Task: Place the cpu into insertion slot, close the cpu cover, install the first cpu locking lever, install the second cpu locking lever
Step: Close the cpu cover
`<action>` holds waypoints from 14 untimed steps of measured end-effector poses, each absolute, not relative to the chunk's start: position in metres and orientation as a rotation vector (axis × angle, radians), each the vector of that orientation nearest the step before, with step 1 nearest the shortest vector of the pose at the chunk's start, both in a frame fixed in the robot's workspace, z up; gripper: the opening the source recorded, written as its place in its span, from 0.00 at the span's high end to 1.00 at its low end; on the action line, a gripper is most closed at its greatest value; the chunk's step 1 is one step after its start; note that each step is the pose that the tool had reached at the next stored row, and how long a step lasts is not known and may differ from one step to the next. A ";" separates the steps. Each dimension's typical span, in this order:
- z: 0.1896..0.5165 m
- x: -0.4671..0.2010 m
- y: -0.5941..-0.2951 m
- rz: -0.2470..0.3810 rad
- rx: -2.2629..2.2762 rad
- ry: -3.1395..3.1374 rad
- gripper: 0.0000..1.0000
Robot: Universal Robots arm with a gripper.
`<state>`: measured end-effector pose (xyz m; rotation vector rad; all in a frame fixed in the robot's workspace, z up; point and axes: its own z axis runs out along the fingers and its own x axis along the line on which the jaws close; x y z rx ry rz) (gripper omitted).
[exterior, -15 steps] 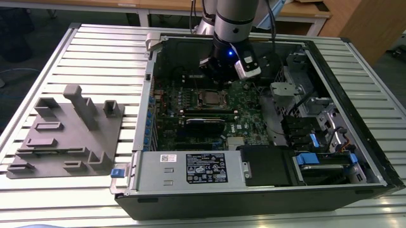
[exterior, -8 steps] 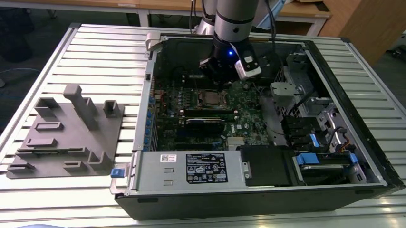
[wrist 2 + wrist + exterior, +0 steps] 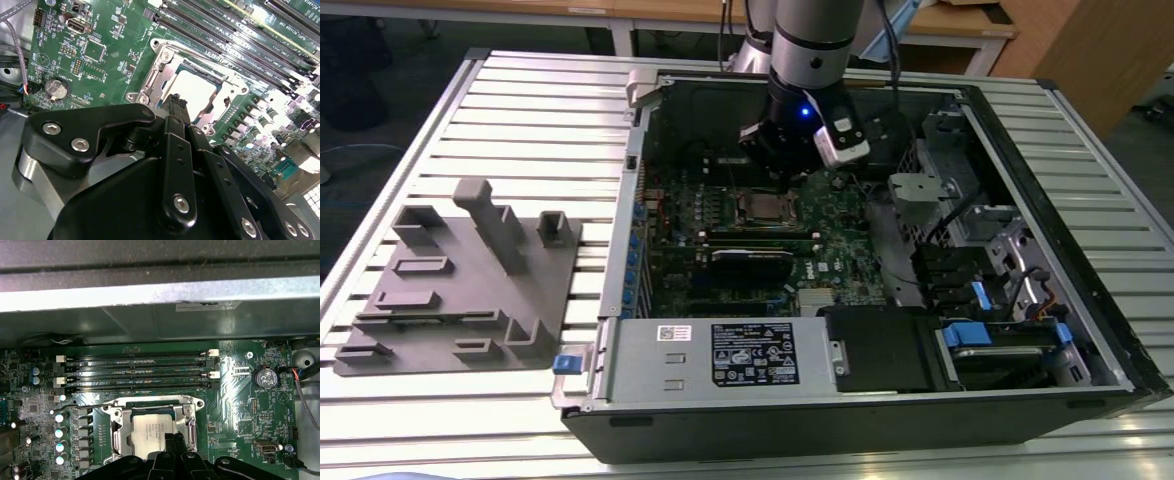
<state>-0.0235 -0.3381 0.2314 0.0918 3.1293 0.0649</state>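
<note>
The jaws, pinched shut on nothing, sit at the edge of the cpu cover (image 3: 159, 70), at 1 o'clock of the insertion slot (image 3: 765, 207) in the exterior view, the cpu (image 3: 150, 432) seated beneath; I'd press slowly and squarely here.

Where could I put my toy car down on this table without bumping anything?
The bare slatted table is free above the grey holder in the exterior view, and also on the strip below that holder. Inside the computer case it is crowded: the gripper hangs right over the cpu, with boards and cables all around.
</note>
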 end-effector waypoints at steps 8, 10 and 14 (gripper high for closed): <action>0.230 -0.023 -0.338 0.062 0.092 3.129 0.89; 0.229 -0.024 -0.338 0.062 0.092 3.129 0.89; 0.228 -0.023 -0.340 0.061 0.091 3.129 0.89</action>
